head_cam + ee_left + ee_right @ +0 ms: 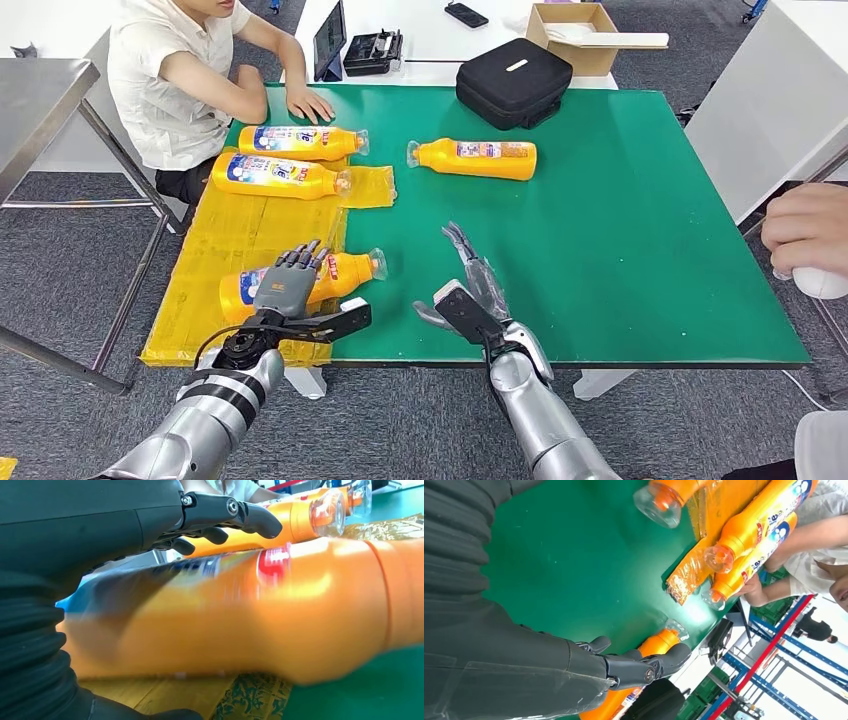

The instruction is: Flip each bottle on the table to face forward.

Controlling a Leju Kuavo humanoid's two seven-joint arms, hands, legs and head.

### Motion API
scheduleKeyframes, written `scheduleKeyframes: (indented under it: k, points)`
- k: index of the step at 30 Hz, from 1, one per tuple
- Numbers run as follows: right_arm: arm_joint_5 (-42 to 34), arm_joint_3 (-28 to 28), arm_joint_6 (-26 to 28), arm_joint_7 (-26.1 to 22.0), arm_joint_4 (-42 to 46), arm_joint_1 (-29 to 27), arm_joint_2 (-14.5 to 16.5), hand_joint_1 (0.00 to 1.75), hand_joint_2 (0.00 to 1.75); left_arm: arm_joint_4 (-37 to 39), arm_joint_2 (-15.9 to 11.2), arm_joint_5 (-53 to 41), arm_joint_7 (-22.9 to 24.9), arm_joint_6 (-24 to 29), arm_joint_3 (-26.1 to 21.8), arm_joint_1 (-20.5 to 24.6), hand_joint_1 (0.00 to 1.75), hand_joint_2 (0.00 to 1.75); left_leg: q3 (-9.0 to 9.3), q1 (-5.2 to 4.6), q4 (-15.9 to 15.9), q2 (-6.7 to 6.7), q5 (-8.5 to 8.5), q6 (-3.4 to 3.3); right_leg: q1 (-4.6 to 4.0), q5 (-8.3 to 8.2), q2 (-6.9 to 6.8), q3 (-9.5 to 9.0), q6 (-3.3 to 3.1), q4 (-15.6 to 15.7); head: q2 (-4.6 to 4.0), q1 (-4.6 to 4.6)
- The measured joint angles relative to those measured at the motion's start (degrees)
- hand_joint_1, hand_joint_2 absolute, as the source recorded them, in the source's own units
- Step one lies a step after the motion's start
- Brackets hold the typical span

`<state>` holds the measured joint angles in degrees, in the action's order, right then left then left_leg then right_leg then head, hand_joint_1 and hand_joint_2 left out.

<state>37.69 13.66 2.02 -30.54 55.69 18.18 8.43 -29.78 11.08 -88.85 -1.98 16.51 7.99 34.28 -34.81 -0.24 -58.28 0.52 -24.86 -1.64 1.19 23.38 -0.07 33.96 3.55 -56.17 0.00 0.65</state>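
Observation:
Several orange bottles lie on their sides. The nearest bottle (345,272) (260,610) rests on the yellow mat (230,240), cap toward the green table (620,220). My left hand (285,285) is spread over its middle, fingers (225,512) straight above it and thumb out on the near side, without a closed grip. Two more bottles (300,142) (278,175) lie at the mat's far end. A fourth bottle (478,158) (644,652) lies on the green surface. My right hand (468,290) (624,665) hovers near the front edge, fingers apart, holding nothing.
A person sits at the far left with a hand (308,104) on the table. A black case (513,80) sits at the far edge, a cardboard box (575,35) behind it. Another person's hand (805,232) is at the right edge. A metal table (40,95) stands to the left.

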Motion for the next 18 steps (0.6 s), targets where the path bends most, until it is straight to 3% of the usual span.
scheduleKeyframes:
  k: [11,18]
  points:
    - [-0.2,0.0,0.6,-0.9,-2.9,1.4,-0.1,0.0,1.75,1.8,0.0,0.7,-1.7,-1.0,-1.0,1.2,0.0,1.75,0.11,0.0,0.0,0.01,0.0,0.0,0.0,0.0,0.0,-0.11,0.0,0.0,0.0,0.01]
    - [-0.3,0.0,1.2,-0.9,-3.6,1.4,-0.1,0.0,1.75,1.5,0.3,1.4,-3.6,3.5,-1.0,0.4,0.0,1.75,0.13,0.0,0.0,0.0,0.0,0.0,0.0,0.0,0.0,-0.09,0.0,0.0,0.0,0.0]
